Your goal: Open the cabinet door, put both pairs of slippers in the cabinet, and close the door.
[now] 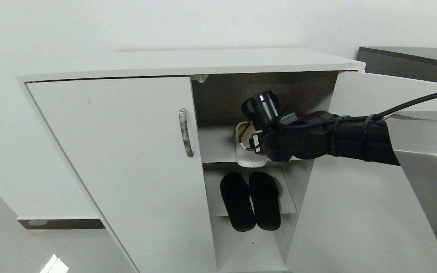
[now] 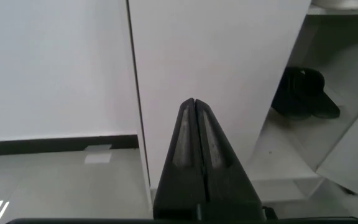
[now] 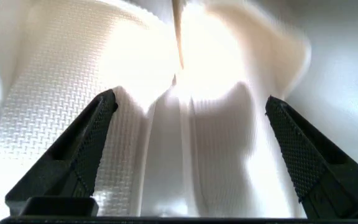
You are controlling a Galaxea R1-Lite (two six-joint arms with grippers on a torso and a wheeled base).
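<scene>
My right fingers [image 3: 82, 149] are spread wide inside the cabinet [image 1: 188, 62], at the upper shelf [image 1: 216, 146]. The white slippers [image 3: 185, 56] lie pressed together between and just ahead of the tips, and I cannot tell whether they touch. The black slippers [image 1: 249, 201] sit side by side on the lower shelf [image 1: 288, 201], below these fingers. The right door [image 1: 355, 212] stands open. My left fingers [image 2: 185, 143] are pressed together, empty, pointing at the closed left door [image 1: 120, 159], with the black pair off to one side.
</scene>
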